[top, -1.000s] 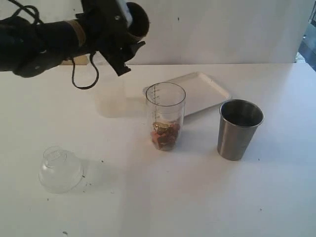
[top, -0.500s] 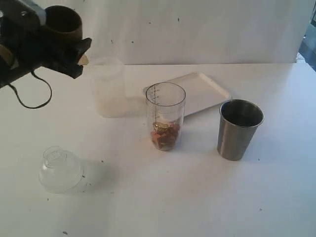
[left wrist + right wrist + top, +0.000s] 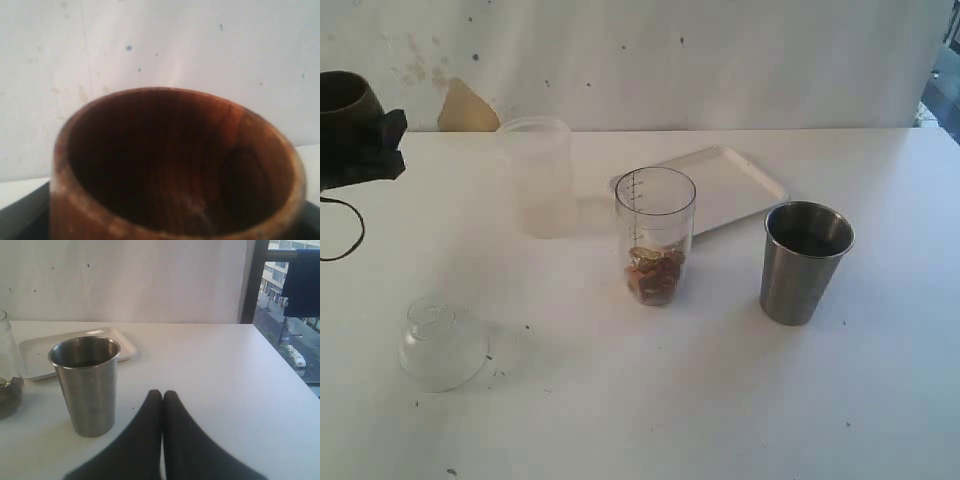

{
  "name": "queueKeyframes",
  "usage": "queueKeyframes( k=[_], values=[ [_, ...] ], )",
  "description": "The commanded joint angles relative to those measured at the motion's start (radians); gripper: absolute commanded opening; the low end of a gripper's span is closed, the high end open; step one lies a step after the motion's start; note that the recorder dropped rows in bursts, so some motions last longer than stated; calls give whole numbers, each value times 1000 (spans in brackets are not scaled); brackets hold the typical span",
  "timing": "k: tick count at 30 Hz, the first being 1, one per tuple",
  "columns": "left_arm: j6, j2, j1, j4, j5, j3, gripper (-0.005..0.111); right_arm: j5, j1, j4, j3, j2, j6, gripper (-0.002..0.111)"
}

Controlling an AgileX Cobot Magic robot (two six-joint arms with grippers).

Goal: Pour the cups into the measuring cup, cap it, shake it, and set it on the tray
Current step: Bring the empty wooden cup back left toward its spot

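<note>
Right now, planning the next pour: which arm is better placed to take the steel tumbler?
Right. The right gripper, shut and empty, sits near the steel tumbler; the left gripper holds the wooden cup far off.

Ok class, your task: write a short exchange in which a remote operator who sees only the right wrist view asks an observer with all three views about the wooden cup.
Operator: I see the steel tumbler, the tray and part of a clear glass. Where is the wooden cup?
Observer: The left tool holds it, raised above the table at the exterior view's left edge.
Operator: Is anything in it?
Observer: The left wrist view looks into its mouth, and nothing shows inside.
</note>
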Motion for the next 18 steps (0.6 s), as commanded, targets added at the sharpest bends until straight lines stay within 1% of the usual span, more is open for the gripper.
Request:
queueKeyframes(
  k=[1, 5, 7, 13, 18],
  values=[
    [-25, 93, 35, -20, -92, 2, 0, -7, 0, 0, 7, -4, 4, 0],
    [-25, 185, 38, -41, -163, -5, 0, -7, 0, 0, 7, -4, 4, 0],
    [-25, 232, 38, -27, -172, -26, 0, -7, 0, 0, 7, -4, 4, 0],
    [-25, 362, 38, 56, -170, -133, 0, -7, 0, 0, 7, -4, 4, 0],
    [-25, 468, 38, 101, -123, -223, 0, -7, 0, 0, 7, -4, 4, 0]
  ],
)
